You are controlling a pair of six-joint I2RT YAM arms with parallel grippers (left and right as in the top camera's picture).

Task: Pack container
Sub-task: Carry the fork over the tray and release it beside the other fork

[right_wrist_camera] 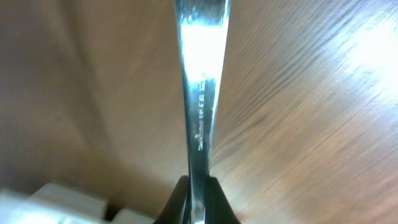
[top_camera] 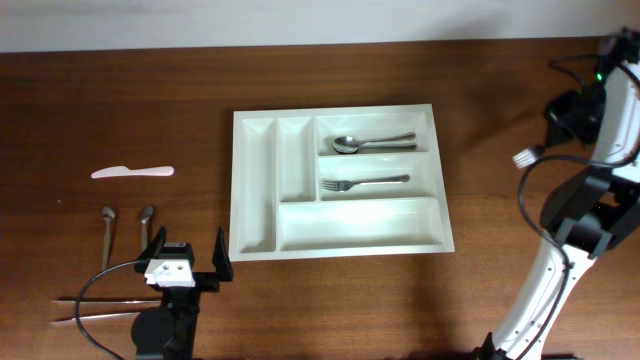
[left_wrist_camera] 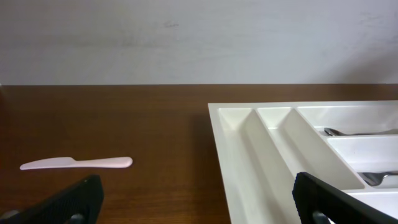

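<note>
- My right gripper (right_wrist_camera: 196, 200) is pinched tight on a shiny metal handle (right_wrist_camera: 199, 81). Both ends of the handle run out of the wrist view, so I cannot tell what kind of cutlery it is.
- From above, that gripper is hard to pick out among my right arm's dark parts, well off to the right of the tray.
- My left gripper (top_camera: 188, 252) is spread wide and holds nothing. It sits just off the tray's near left corner.
- The white tray (top_camera: 360, 225) lies flat in the middle of the table (top_camera: 400, 300) and has five compartments.
- The upper wide compartment holds a spoon (top_camera: 346, 145), possibly two stacked. The middle one holds one fork (top_camera: 365, 183). My left wrist view cuts both to slivers.
- Left of the tray lie one white plastic knife (top_camera: 132, 172), two loose spoons (top_camera: 108, 222) and two thin sticks (top_camera: 95, 305) partly under my left arm. Of these, only the knife shows in my left wrist view.
</note>
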